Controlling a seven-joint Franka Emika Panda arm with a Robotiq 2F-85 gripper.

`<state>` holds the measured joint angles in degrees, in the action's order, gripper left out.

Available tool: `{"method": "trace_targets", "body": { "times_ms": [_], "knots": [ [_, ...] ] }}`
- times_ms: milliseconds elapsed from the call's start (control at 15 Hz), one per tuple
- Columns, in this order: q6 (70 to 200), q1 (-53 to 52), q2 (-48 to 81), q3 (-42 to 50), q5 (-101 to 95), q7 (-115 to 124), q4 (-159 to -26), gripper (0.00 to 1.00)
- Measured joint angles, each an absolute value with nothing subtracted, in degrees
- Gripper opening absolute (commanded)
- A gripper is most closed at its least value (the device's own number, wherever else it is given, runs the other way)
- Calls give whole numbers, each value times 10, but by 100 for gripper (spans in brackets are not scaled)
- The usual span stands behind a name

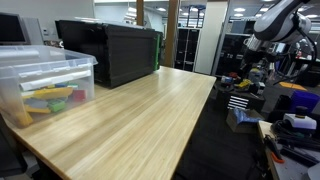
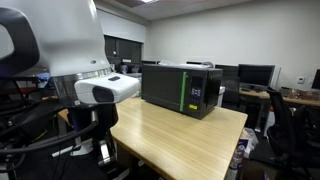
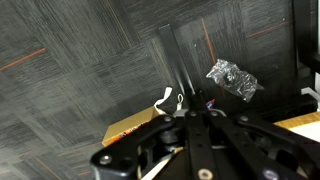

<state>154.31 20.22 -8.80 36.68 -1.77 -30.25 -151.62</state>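
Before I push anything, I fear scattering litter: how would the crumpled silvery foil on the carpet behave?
The crumpled silvery foil looks thin and creased, so probably light and easily squashed. Loose on the carpet, it may snag or flip rather than roll.

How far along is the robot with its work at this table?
Done: nothing visible. The microwave is closed and the clear bin holds coloured pieces on the table. In hand: nothing. The pincer is shut and looks empty, off the table's edge above the carpet, near a crumpled shiny scrap. Left: seemingly everything, starting with reaching something.
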Motion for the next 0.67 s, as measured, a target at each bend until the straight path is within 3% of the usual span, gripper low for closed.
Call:
{"method": "trace_targets", "body": {
  "times_ms": [667],
  "knots": [
    [1650,232,111,357,-65,-195,-1468,2]
  ]
}}
